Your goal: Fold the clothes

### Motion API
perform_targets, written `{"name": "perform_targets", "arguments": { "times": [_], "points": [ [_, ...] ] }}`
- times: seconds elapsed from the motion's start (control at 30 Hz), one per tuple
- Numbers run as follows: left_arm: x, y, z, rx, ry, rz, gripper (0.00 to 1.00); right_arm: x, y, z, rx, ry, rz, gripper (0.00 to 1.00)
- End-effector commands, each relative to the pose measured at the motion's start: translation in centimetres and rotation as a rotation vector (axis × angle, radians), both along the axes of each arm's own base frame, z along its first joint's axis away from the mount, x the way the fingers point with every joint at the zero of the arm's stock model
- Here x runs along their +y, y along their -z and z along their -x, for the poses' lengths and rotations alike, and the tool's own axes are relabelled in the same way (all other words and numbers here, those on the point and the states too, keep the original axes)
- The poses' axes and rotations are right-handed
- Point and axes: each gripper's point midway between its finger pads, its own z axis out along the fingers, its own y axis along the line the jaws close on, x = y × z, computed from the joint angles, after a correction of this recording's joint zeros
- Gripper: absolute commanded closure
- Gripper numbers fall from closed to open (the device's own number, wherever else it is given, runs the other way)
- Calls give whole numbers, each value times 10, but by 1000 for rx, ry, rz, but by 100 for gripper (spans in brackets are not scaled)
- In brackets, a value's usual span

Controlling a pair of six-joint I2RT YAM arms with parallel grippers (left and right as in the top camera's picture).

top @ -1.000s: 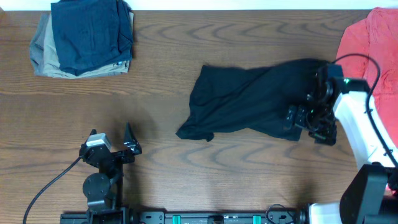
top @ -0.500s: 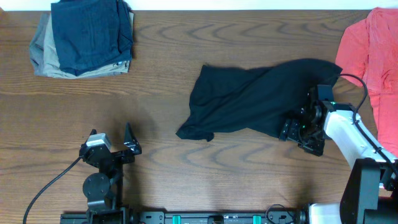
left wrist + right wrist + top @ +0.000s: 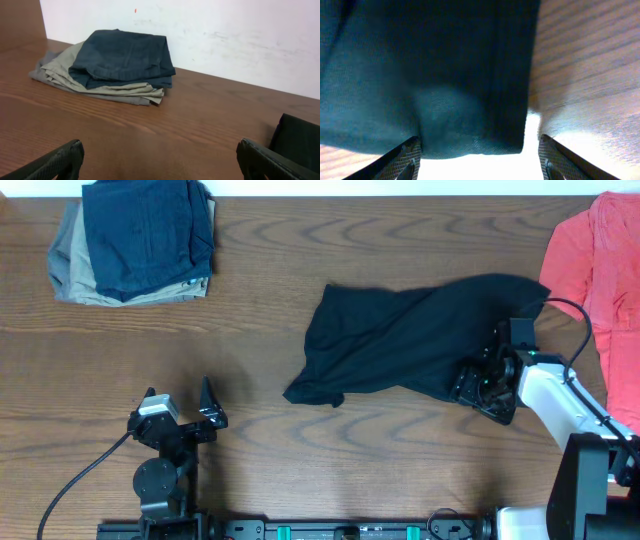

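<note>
The clothes, a black shirt (image 3: 400, 340), lie crumpled on the wooden table, right of centre. My right gripper (image 3: 482, 385) is down at the shirt's lower right corner. In the right wrist view a hem edge of the black shirt (image 3: 445, 75) hangs between the jaws of the right gripper (image 3: 479, 150); they stand apart, and the left finger (image 3: 407, 157) touches the fabric. My left gripper (image 3: 180, 398) rests open near the front left, well away from the shirt. In the left wrist view the left gripper (image 3: 160, 155) holds nothing, and a bit of the black shirt (image 3: 297, 135) shows at the right.
A folded navy garment (image 3: 150, 230) lies on a khaki one (image 3: 75, 280) at the back left, also seen as the navy garment (image 3: 125, 55) and khaki garment (image 3: 100, 89). A coral-red shirt (image 3: 600, 260) lies at the far right edge.
My right gripper has moved from the shirt's right edge down and slightly left to its lower right corner, and its jaws have narrowed. The left arm has not moved.
</note>
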Motion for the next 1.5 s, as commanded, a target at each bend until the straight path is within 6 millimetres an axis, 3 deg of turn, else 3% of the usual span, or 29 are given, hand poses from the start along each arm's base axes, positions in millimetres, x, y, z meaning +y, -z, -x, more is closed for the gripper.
{"name": "perform_targets", "arguments": {
  "times": [0.0,0.17,0.4,0.53,0.7,0.73,1.1,1.33,1.47],
  "points": [
    [2,16,1,47,-11,-3,2,-1,0,-2,-14,15,19,28],
    [2,16,1,47,-11,-3,2,-1,2,-5,-23,23,19,30],
    [2,16,1,47,-11,-3,2,-1,15,1,38,99,12,42],
    [2,16,1,47,-11,-3,2,0,17,4,57,119,10,60],
    [2,16,1,47,-11,-3,2,-2,15,8,78,124,13,96],
    [2,16,1,47,-11,-3,2,-5,14,10,89,132,19,98],
    [2,16,1,47,-11,-3,2,-47,-38,-3,126,188,23,99],
    [2,16,1,47,-11,-3,2,-58,-63,3,152,195,61,99],
    [2,16,1,47,-11,-3,2,-64,-74,17,171,254,110,99]
  ]
}}
